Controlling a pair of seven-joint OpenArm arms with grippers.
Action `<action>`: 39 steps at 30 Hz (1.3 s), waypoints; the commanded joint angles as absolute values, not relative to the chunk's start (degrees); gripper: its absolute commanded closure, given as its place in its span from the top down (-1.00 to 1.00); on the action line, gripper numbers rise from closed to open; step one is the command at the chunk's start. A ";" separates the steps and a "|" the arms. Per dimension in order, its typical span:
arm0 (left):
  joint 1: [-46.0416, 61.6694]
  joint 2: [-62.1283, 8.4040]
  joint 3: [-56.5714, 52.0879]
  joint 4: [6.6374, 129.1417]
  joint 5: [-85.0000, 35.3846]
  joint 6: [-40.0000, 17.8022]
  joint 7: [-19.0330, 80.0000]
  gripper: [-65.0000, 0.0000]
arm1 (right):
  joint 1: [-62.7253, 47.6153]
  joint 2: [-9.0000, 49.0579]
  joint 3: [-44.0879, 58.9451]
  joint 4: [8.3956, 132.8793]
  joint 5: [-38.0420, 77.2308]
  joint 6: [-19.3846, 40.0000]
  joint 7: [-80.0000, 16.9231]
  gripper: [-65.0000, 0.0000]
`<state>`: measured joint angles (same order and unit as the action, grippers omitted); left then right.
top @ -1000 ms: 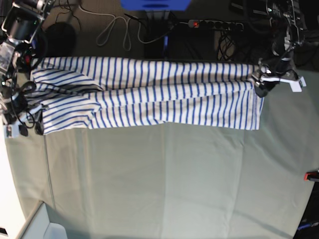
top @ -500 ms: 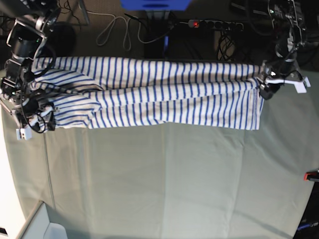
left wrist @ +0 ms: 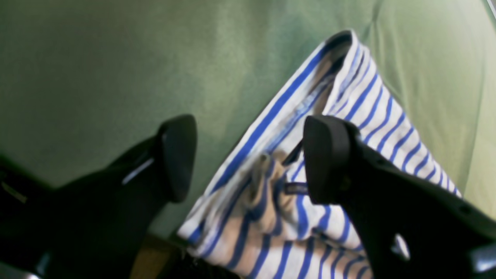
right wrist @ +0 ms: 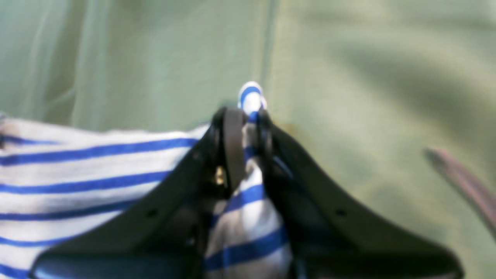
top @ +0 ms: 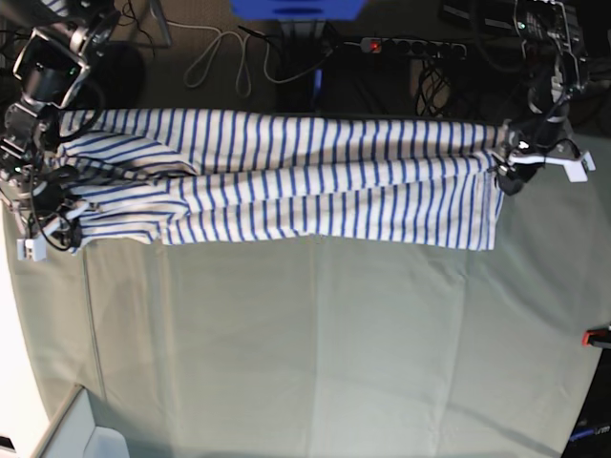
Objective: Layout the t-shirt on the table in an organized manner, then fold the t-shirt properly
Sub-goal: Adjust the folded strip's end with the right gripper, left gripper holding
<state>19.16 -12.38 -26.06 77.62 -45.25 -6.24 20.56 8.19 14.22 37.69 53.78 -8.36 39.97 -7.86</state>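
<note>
The t-shirt (top: 286,181), white with thin blue stripes, lies in a long folded band across the far part of the table (top: 334,343). In the base view my right gripper (top: 43,224) is at the band's left end. The right wrist view shows this right gripper (right wrist: 246,128) shut on a pinched fold of the t-shirt (right wrist: 97,170). My left gripper (top: 516,164) hangs at the band's right end. In the left wrist view that left gripper (left wrist: 252,159) is open, one finger over the table (left wrist: 97,69), the other over the t-shirt (left wrist: 360,100) near a small navy label (left wrist: 296,188).
Beyond the table's far edge lie a power strip (top: 410,46), a white cable (top: 220,57) and a blue object (top: 296,10). A red item (top: 598,336) shows at the right edge. A white box (top: 86,441) stands at the near left corner.
My right gripper has shut on the shirt's left end. The left gripper has stayed open and hardly moved.
</note>
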 commanded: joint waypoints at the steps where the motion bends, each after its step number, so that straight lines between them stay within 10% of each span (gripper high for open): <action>1: 18.95 -13.14 -26.33 78.55 -45.49 -6.81 19.47 0.29 | 8.84 14.73 38.46 56.04 -7.78 40.00 -6.46 -1.00; 15: 19.21 -13.14 -26.33 78.55 -45.49 -6.81 19.47 0.29 | 5.76 11.21 38.73 66.51 -7.78 40.00 -6.99 -1.00; 24: 19.30 -13.14 -26.33 78.55 -45.49 -6.81 19.47 0.29 | 5.67 11.21 38.99 66.24 -7.87 40.00 -6.64 -0.21; 33: 19.38 -13.14 -26.33 78.46 -45.49 -6.81 19.47 0.29 | 6.29 11.38 38.90 63.78 -7.96 40.00 -6.81 -0.67; 39: 19.38 -13.14 -26.33 78.37 -45.41 -6.81 19.47 0.29 | 7.08 12.53 38.73 62.73 -7.96 40.00 -6.73 -0.21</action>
